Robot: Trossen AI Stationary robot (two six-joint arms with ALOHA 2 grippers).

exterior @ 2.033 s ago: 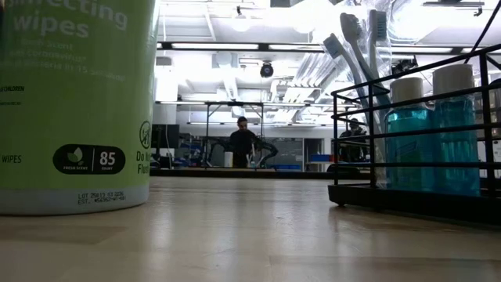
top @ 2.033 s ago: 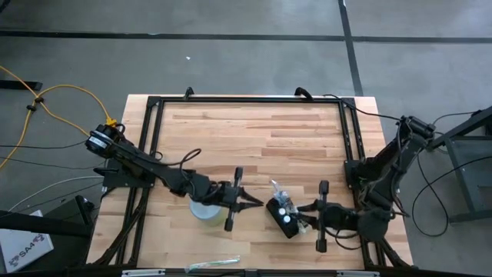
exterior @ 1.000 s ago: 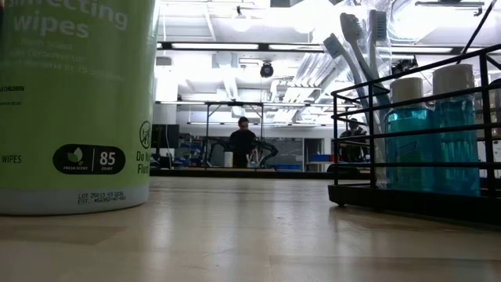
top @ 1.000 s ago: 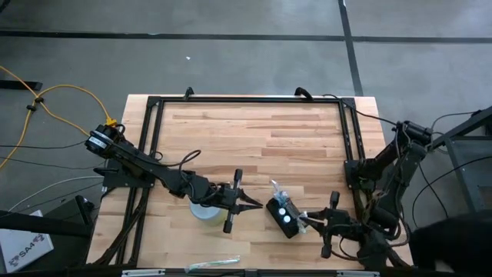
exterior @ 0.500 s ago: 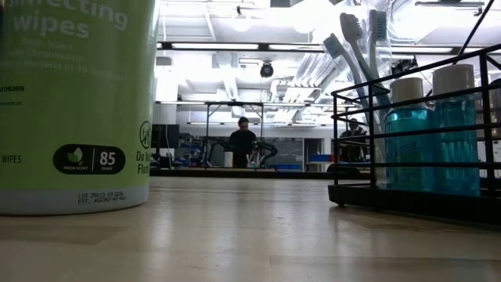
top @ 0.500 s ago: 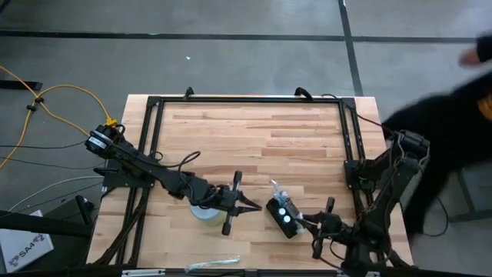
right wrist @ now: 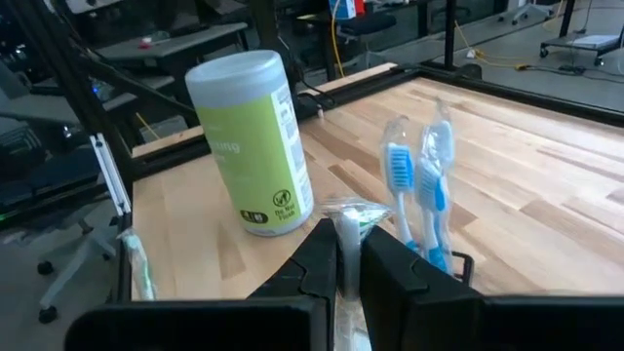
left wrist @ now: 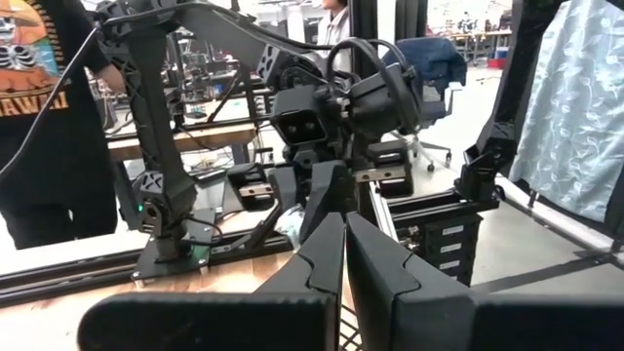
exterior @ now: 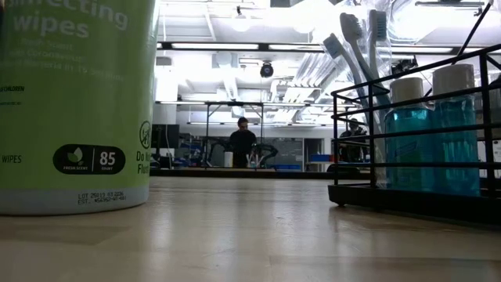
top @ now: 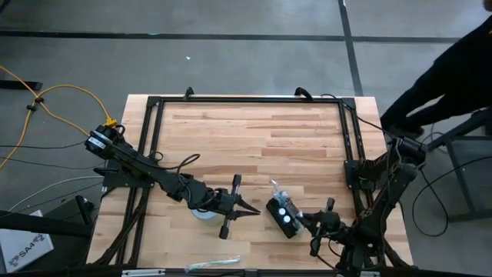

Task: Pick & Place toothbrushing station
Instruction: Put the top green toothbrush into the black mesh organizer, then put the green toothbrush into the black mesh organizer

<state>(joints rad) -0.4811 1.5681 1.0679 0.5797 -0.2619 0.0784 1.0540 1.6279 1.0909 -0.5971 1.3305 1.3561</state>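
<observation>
The toothbrushing station [top: 282,215] is a small black wire holder with two blue bottles and toothbrushes; it stands on the table near the front edge and also shows in the low view [exterior: 407,200]. My right gripper [top: 301,220] is at its right end, shut on a white wrapped thing [right wrist: 348,222]. My left gripper [top: 247,211] is shut and empty, level, just left of the station, with its arm over a green wipes canister [top: 204,214]. My right gripper pinches a thin white thing [right wrist: 348,244], with crinkled clear wrap at its top, between its two fingers. The fingers come about level from the table's right. It stands beside the toothbrushes [right wrist: 414,190] at the station's rim [right wrist: 460,261]; what it is cannot be told.
The wipes canister [right wrist: 252,146] stands upright left of the station and fills the left of the low view [exterior: 74,102]. A clear wrapped item [top: 211,265] lies at the front edge. A black frame [top: 246,100] runs around the table. A person [top: 438,69] stands at the far right.
My right arm has swung toward the near edge, and its gripper has shifted a little that way while staying at the station's right end. The station has stayed put. My left gripper has edged slightly toward the near edge. A person has come in at the far right.
</observation>
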